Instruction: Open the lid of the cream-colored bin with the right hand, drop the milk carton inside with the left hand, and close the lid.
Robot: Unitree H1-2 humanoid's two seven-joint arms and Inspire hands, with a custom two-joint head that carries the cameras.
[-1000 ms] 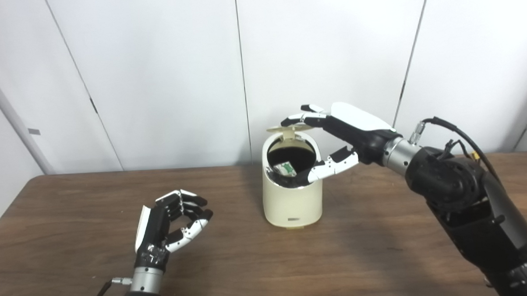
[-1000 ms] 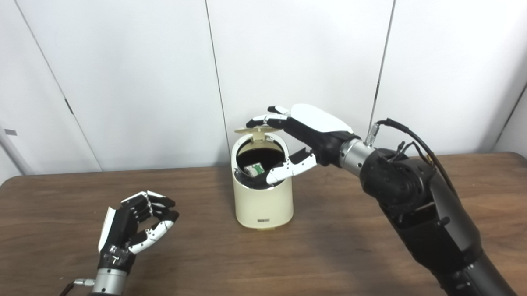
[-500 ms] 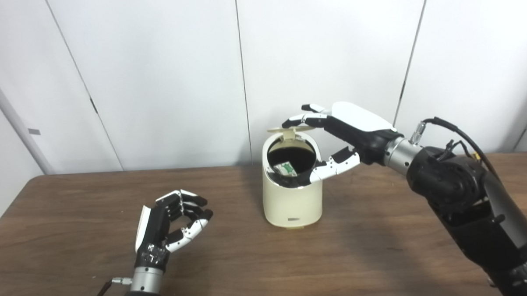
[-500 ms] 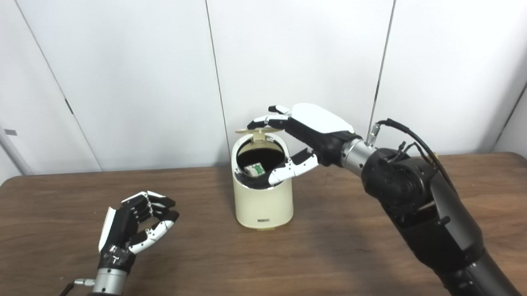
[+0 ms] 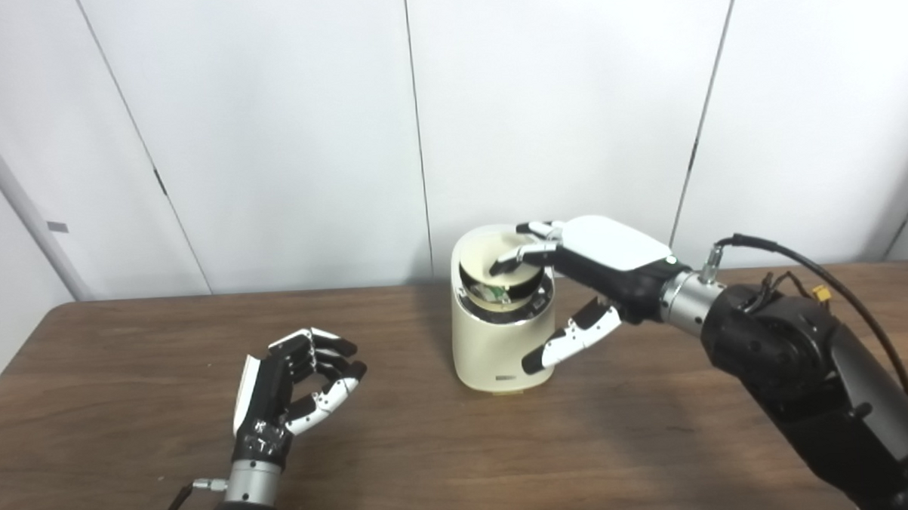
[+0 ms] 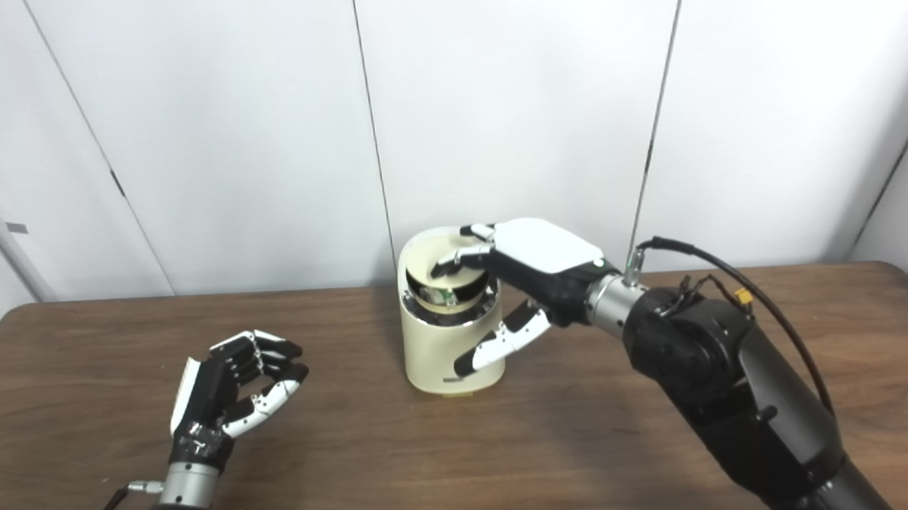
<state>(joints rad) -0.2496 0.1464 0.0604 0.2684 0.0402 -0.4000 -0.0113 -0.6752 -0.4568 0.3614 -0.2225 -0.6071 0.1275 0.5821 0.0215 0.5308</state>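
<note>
Left hand (image 5: pixel 288 381): one, low over the wooden table (image 5: pixel 125 349), fingers curled loosely with a gap to the thumb, holding nothing. Cream-colored bin (image 5: pixel 502 344): one, upright at table centre. Lid (image 5: pixel 488 261): pushed most of the way down. Milk carton (image 5: pixel 494 292): one, inside, glimpsed through the remaining gap. Right hand (image 5: pixel 598 269): fingers spread, fingertips (image 5: pixel 503 261) pressing on the lid, thumb beside the bin wall, gripping nothing.

The cream-colored bin (image 5: pixel 502 336) is standing mid-table near the wall, and the right hand (image 5: pixel 587 269) is blocking its top and right flank: fingers (image 5: pixel 516 254) are lying across the lowered lid (image 5: pixel 492 265), the thumb is slanting down the bin's front-right. The left hand (image 5: pixel 288 381) is occupying the near-left of the wooden table (image 5: pixel 657 444); bare wood is lying between it and the bin
</note>
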